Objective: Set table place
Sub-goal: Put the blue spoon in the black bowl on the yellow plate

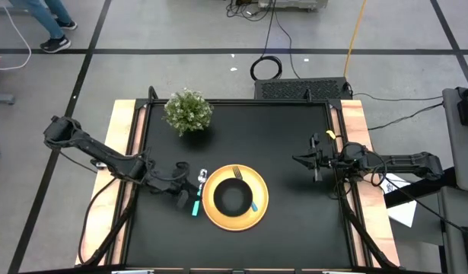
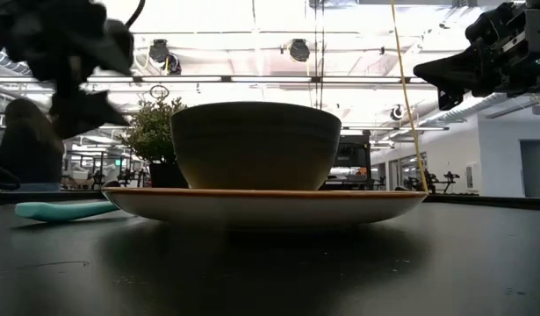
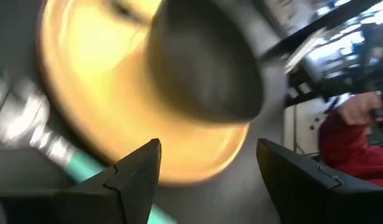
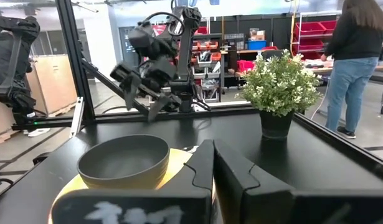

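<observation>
A round yellow plate (image 1: pixel 235 199) lies near the table's front middle, and a black bowl (image 1: pixel 233 198) stands on it. A fork's tines (image 1: pixel 237 172) and teal handle end (image 1: pixel 254 205) show on the plate beside the bowl. A spoon with a teal handle (image 1: pixel 195 205) lies on the table just left of the plate. My left gripper (image 1: pixel 192 187) hangs open over the spoon, clear of it in the low view (image 2: pixel 79 110), and its own view (image 3: pixel 207 158) looks at plate and bowl. My right gripper (image 1: pixel 298 160) is shut, held level at the right side with nothing in it.
A bushy green potted plant (image 1: pixel 188 111) stands at the table's far left. Pale wooden strips (image 1: pixel 124 152) run along the left and right sides. A person (image 4: pixel 356 56) stands beyond the table in the right wrist view. Bare black top lies between plate and right gripper.
</observation>
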